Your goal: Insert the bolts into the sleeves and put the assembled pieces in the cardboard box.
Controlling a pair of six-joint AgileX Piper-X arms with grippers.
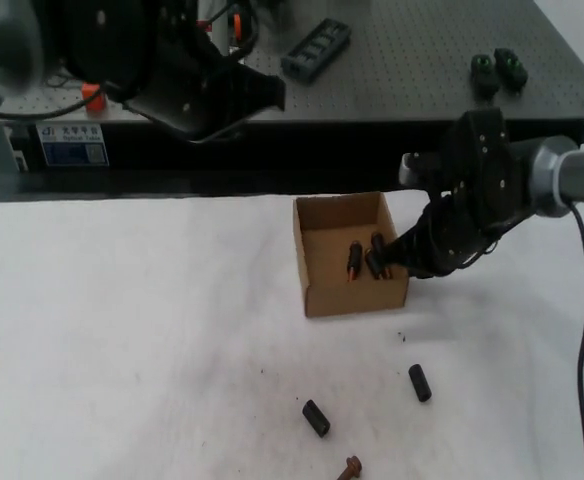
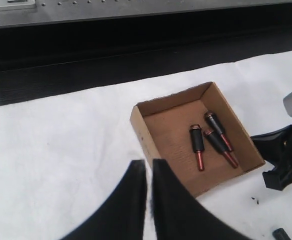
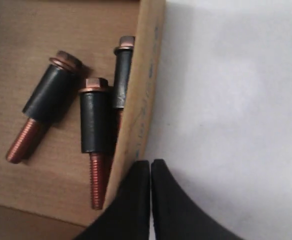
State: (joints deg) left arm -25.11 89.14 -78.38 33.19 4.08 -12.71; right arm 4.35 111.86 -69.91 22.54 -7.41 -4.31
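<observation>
White cloth (image 1: 122,350) holds the cardboard box (image 1: 357,298) with three finished pieces (image 2: 197,141); two sleeves (image 1: 316,417) and one bolt (image 1: 350,466) lie outside. Left gripper (image 2: 148,165) and right gripper (image 3: 150,165) are closed, empty.

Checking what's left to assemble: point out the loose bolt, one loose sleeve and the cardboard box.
loose bolt (image 1: 350,466), high view, visible middle.
loose sleeve (image 1: 419,383), high view, mid-body.
cardboard box (image 1: 357,298), high view, front wall.

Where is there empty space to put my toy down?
The white cloth left of the box is wide and bare. The box's left part is bare too. Crowded: three finished pieces and the right tool at its right wall, two sleeves and a bolt in front.
</observation>
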